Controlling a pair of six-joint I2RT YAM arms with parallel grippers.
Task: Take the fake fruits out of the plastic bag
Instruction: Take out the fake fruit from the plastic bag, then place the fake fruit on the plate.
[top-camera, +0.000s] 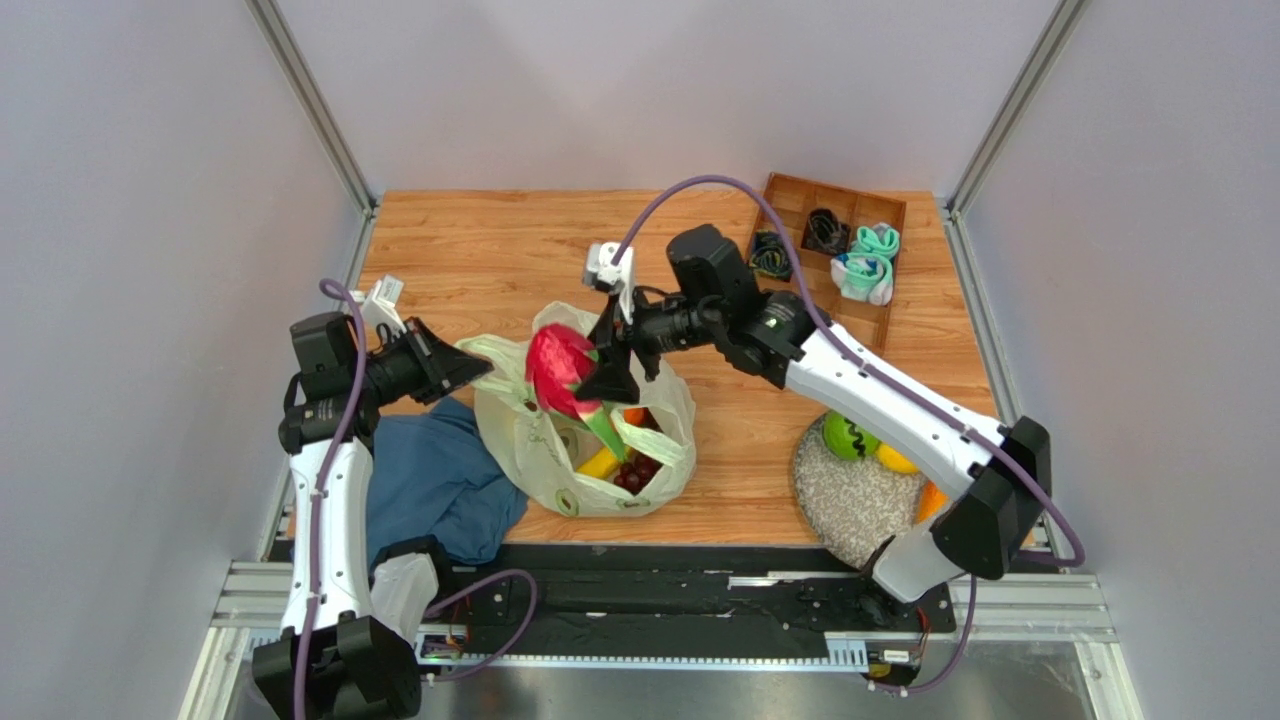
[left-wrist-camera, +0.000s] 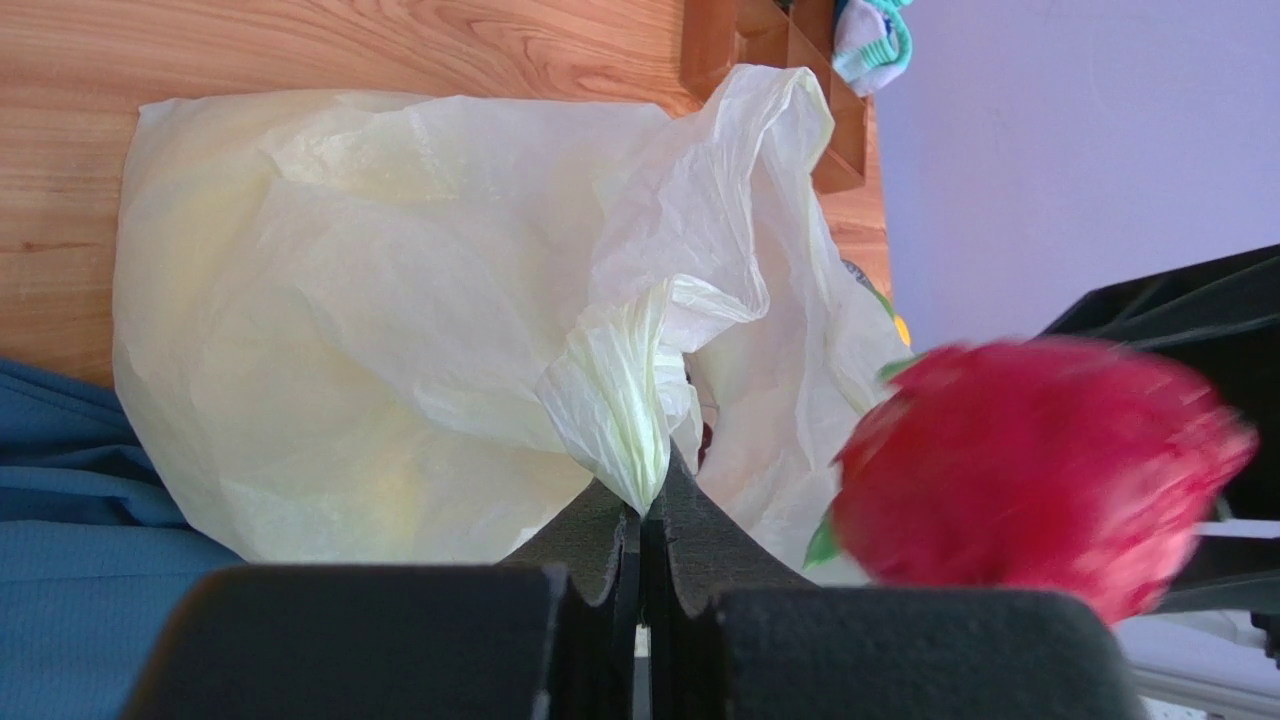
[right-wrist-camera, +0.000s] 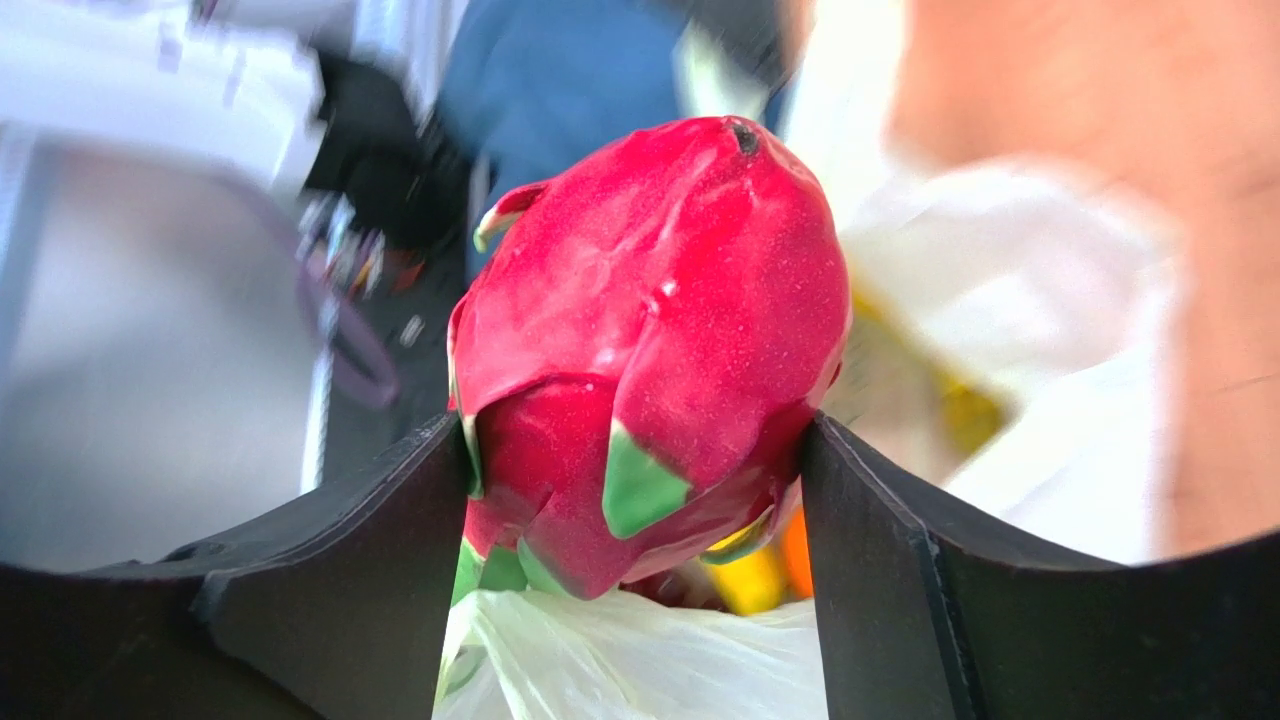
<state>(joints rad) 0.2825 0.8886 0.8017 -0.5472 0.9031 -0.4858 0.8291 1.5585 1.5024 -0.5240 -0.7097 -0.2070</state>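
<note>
Dragon fruit (right-wrist-camera: 646, 360) is gripped between right fingers (right-wrist-camera: 346, 570), long axis outward; bag (left-wrist-camera: 346, 330) below is pinched by left fingers (left-wrist-camera: 594, 540).

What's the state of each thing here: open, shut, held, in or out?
Left gripper: shut on the plastic bag.
Right gripper: shut on the dragon fruit.
Plastic bag: open, rim pinched.
Dragon fruit: held above the bag.
Grapes: inside the bag.
Watermelon: out, on grey mat.

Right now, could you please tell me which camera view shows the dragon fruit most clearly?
The right wrist view: the dragon fruit fills the frame, sharp, clamped in the right hand. The top view shows it small above the plastic bag; the left wrist view shows it blurred.
</note>
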